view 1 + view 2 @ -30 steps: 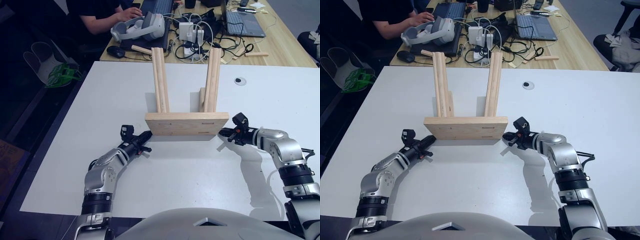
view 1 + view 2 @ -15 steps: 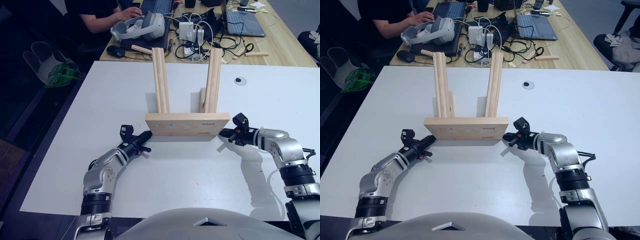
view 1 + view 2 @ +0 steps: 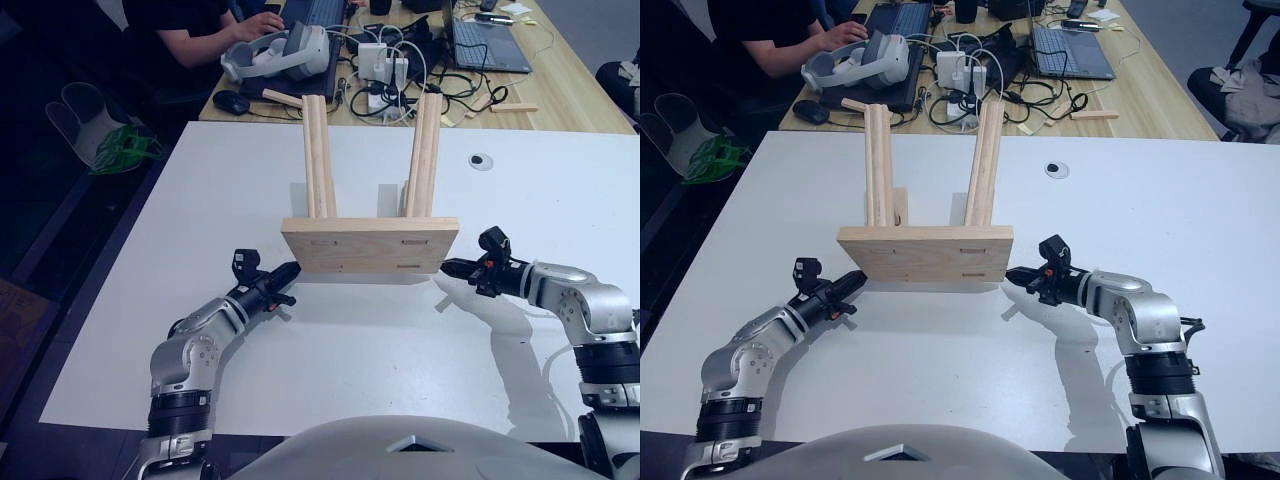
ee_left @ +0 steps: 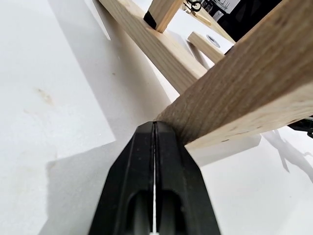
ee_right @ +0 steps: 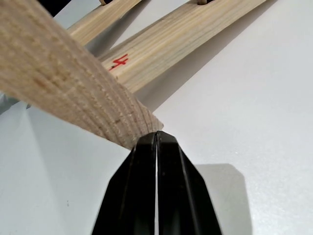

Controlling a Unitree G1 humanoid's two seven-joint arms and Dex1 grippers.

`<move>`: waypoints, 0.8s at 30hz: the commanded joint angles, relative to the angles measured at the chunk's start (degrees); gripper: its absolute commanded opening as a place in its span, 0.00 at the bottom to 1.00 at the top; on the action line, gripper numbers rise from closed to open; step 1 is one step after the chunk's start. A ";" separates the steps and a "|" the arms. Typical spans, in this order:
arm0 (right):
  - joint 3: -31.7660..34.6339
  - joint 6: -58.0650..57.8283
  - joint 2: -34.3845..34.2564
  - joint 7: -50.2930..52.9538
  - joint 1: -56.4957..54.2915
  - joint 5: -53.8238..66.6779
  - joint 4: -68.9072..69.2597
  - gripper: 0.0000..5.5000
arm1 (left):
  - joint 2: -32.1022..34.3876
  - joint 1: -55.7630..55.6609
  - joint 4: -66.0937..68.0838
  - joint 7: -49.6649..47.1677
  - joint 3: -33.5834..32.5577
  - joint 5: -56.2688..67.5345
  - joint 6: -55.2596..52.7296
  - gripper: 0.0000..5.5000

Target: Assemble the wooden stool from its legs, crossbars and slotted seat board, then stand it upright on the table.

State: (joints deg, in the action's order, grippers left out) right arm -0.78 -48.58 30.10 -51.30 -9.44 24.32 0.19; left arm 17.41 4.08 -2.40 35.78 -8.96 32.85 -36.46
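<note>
The wooden stool lies tipped on the white table, its slotted seat board facing me. The left legs and right legs run away toward the far edge. My left gripper is shut, its tip pressed at the board's lower left corner. My right gripper is also shut, its tip against the lower right corner. In the right wrist view a leg bears a red mark. Neither gripper clamps anything.
A round grommet hole sits in the table at the far right. Behind the table stands a wooden desk with laptops, cables, a headset and loose wooden sticks. Open table surface lies in front of the stool.
The seat board has risen and tilted up a little, looking larger and wider. Both gripper tips have shifted slightly outward with its lower corners.
</note>
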 commanded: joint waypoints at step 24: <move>4.07 -5.06 -5.98 -0.32 -1.93 11.75 7.15 0.00 | -0.22 -4.77 -2.63 5.86 -2.28 11.70 -3.83 0.00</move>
State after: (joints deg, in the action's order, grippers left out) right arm 4.13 -53.03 27.50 -50.41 -9.30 30.79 4.32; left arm 18.62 1.61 -3.25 36.99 -14.51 41.34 -38.72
